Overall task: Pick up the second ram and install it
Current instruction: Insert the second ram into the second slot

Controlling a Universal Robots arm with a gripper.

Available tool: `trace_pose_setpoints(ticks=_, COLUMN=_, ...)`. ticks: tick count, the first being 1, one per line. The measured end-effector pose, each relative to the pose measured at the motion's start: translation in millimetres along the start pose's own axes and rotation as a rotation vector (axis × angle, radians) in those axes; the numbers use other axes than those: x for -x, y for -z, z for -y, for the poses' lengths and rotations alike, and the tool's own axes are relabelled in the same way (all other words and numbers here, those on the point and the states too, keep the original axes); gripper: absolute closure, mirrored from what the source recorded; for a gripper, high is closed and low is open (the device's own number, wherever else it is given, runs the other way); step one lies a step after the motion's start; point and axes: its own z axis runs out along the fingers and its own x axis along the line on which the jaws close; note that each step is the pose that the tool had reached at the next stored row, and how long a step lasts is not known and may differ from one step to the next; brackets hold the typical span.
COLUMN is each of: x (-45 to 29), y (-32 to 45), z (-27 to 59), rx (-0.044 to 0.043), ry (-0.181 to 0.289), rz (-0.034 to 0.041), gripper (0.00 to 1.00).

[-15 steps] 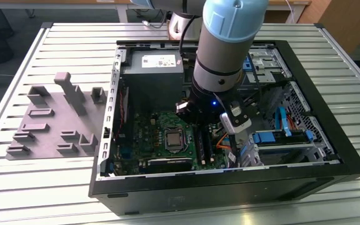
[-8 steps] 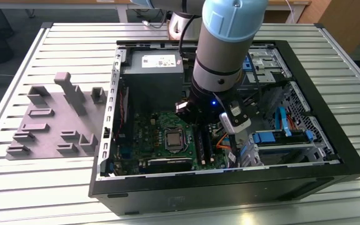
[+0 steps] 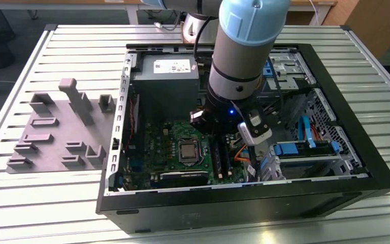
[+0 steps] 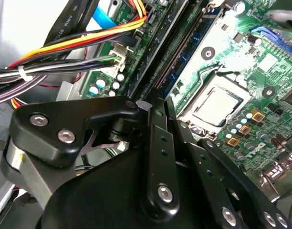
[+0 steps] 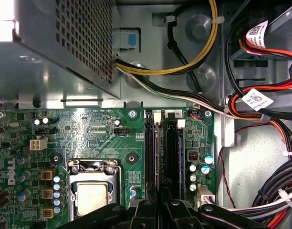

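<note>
Second ram [image 5: 170,157] stands in its memory slot [image 5: 151,152], under the tool [image 5: 161,202], whose fingers look closed together. Seating step, I judge; pressing home needs a straight, even push.

Exterior view: high, angled down, far, over whole computer case [image 3: 357,178].
Wrist views: close, both sharing motherboard [image 5: 112,138], processor socket [image 4: 215,105].

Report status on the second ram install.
Tool low over memory slots beside processor socket. Hold on second ram: cannot tell. Cable bundle alongside, not across slots.
</note>
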Motion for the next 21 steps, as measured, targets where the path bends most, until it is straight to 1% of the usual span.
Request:
trace_pose_setpoints(ticks=6, x=0.6, y=-0.2, z=0.8, rx=0.0001, ry=-0.001, rz=0.0001, gripper=0.86)
trace_pose_setpoints(ticks=13, x=0.7, y=-2.9, z=1.2, rx=0.0, ry=0.001, rz=-0.0021, gripper=0.86)
trace_pose_setpoints(ticks=21, x=0.7, y=-4.4, z=1.3, rx=-0.0001, ry=0.002, rz=-0.0025, gripper=0.86)
